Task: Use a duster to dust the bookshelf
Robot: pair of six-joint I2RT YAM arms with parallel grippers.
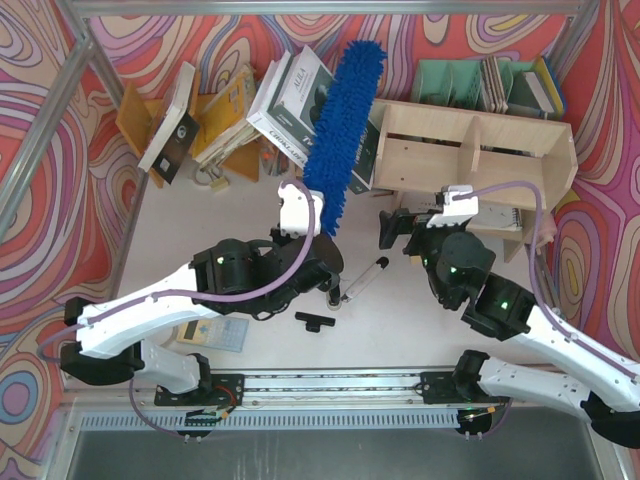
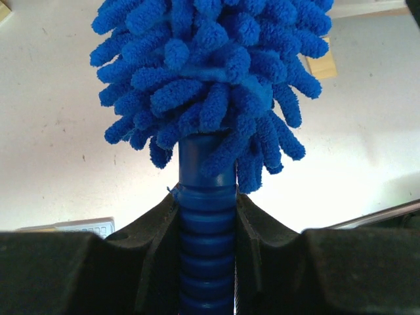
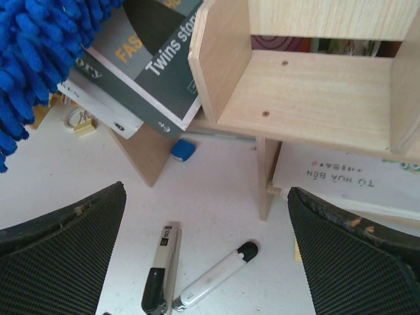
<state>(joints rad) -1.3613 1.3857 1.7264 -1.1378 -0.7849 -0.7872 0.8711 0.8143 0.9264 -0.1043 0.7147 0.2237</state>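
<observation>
Left gripper clamps the duster by its handle, long axis pointing away, alongside the bookshelf's left end; right gripper gapes wide.

Grey books leaned together at rear centre; a yellow book and a white book leaned at an orange rack to their left. Green file holders stood at rear right. On the white table lay a marker just beside a stapler, a calculator at front left, and a black T-shaped tool.
</observation>
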